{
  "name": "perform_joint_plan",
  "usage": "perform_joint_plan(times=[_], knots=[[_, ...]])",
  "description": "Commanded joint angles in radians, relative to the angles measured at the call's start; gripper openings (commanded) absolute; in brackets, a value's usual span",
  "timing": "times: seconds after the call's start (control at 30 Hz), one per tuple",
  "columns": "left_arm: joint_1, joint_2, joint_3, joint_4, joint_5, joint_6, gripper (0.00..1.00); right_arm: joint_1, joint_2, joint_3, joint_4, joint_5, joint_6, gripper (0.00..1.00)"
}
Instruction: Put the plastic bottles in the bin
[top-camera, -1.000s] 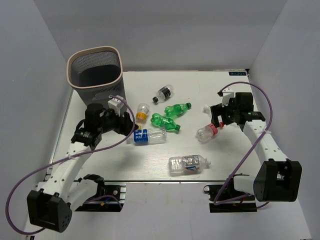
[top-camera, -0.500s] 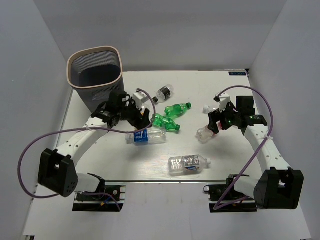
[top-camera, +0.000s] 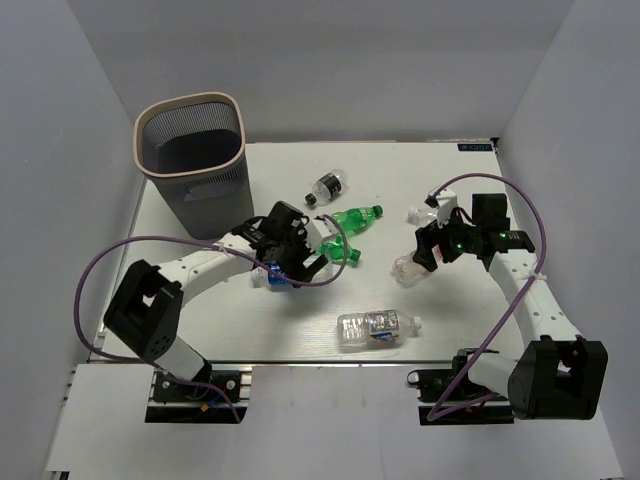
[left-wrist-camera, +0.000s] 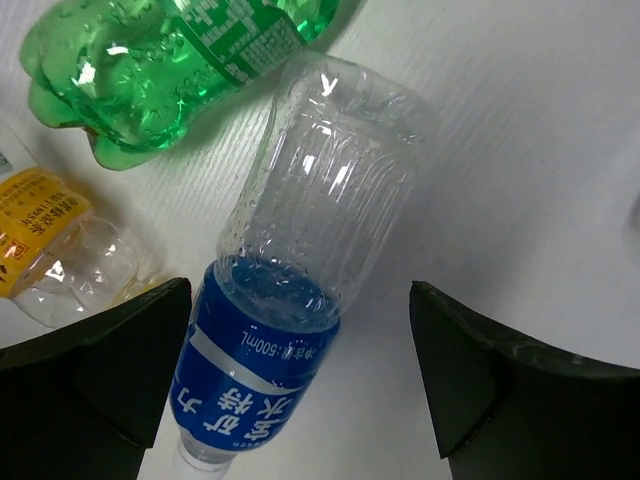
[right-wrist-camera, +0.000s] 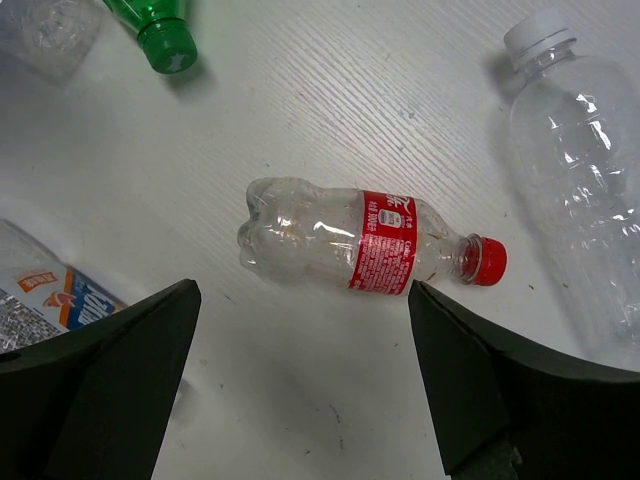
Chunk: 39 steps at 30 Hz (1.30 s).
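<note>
Bottle (left-wrist-camera: 322, 200), clear, ribbed, blue-labelled.

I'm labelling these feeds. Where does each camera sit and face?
Top external: above, behind the arms, looking down at white table, dark mesh bin; both arms show.
Left wrist: on left gripper, looking down at clear blue-labelled plastic bottle; own fingers show.
Right wrist: on right gripper, looking down at clear red-capped plastic bottle; own fingers show.
Shared: top view shows both bottles too.

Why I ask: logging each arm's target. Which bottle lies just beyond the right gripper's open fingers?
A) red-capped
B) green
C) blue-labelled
A: the right wrist view shows the red-capped bottle lying just beyond the spread fingers of the right gripper.
</note>
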Motion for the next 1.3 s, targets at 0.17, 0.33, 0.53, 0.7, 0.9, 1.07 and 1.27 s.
perform_joint_plan(times=[0.17, 0.33, 0.53, 0.7, 0.9, 1.07, 1.27], knots=[[-0.074, 0.046, -0.079, 0.09, -0.187, 0.049, 0.95, -0.005, -0.005, -0.003, -0.014, -0.054, -0.012, 0.9], [-0.112, 0.057, -0.109, 0.091, -0.168, 0.023, 0.76, -0.005, 0.004, 0.0, -0.022, -0.073, -0.026, 0.9], [-0.134, -0.061, -0.074, 0.051, -0.13, -0.044, 0.28, -0.005, -0.014, 0.011, -0.057, -0.165, -0.105, 0.84], [-0.143, -0.21, 0.038, 0.009, -0.084, -0.113, 0.04, -0.005, -0.06, -0.03, -0.125, -0.321, -0.22, 0.52], [-0.125, -0.282, 0.205, 0.02, -0.113, -0.199, 0.04, -0.002, -0.068, -0.063, -0.184, -0.451, -0.334, 0.28], [-0.085, -0.292, 0.279, 0.112, -0.424, -0.323, 0.07, 0.005, -0.075, -0.056, -0.192, -0.459, -0.375, 0.35], [0.008, -0.273, 0.397, 0.233, -0.644, -0.446, 0.05, 0.01, -0.114, -0.082, -0.192, -0.438, -0.415, 0.4]])
